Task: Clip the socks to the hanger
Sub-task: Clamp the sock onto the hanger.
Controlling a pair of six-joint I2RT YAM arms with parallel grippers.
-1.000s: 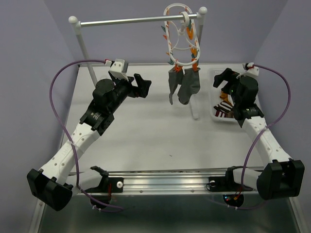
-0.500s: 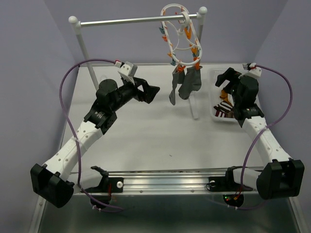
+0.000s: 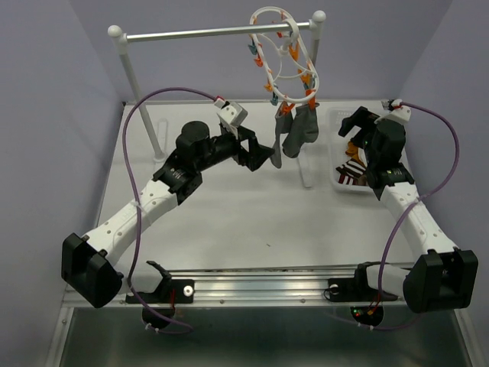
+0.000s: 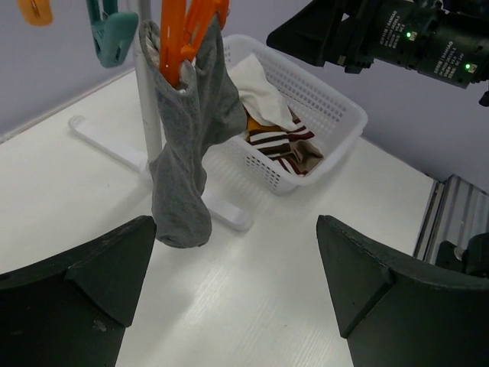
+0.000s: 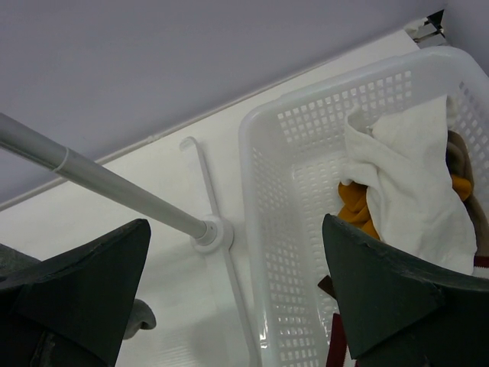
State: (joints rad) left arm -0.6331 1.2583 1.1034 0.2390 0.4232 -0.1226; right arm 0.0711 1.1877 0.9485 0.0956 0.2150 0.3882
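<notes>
Two grey socks (image 3: 296, 134) hang from orange clips (image 4: 179, 38) on the hanger (image 3: 284, 57), top centre of overhead view, hooked over rail (image 3: 199, 32). More socks, incl. white sock (image 5: 412, 176) & striped sock (image 4: 279, 141), lie in basket (image 5: 256, 199) at right. Left gripper (image 3: 261, 153) jaws wide, empty, near grey socks, just left of them. Right gripper (image 3: 353, 126) also wide, empty, over basket. White desk (image 3: 229, 214) underneath.

Bright, even light from above, faint soft shadows on the white bench (image 3: 229, 206), slight sheen, overhead view sharp, left hand (image 4: 237, 294) slightly soft up close.
</notes>
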